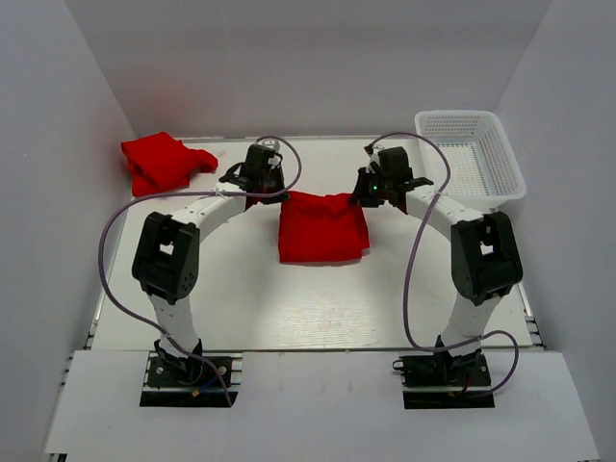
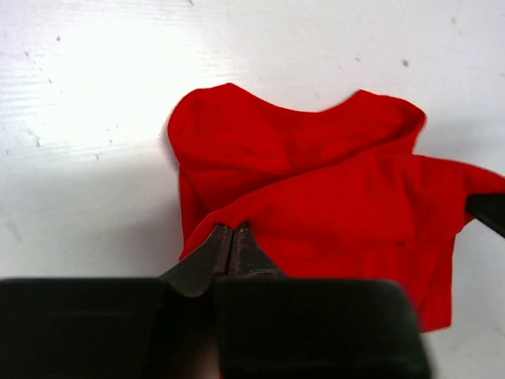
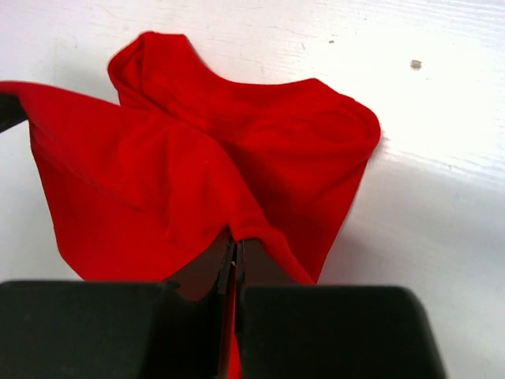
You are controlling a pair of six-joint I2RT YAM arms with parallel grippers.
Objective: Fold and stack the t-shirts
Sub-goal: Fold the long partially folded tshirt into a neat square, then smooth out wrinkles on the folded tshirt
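A red t-shirt (image 1: 321, 227) hangs in a fold at the table's middle, held up by its far edge between my two grippers. My left gripper (image 1: 280, 195) is shut on its far left corner; the left wrist view shows the cloth (image 2: 331, 197) pinched at the fingertips (image 2: 231, 230). My right gripper (image 1: 359, 197) is shut on its far right corner, with red cloth (image 3: 197, 166) between the closed fingers (image 3: 235, 246). A second red t-shirt (image 1: 162, 161) lies crumpled at the far left of the table.
A white plastic mesh basket (image 1: 472, 157) stands at the far right. White walls close in the table on the left, right and back. The arm bases (image 1: 188, 371) sit at the near edge.
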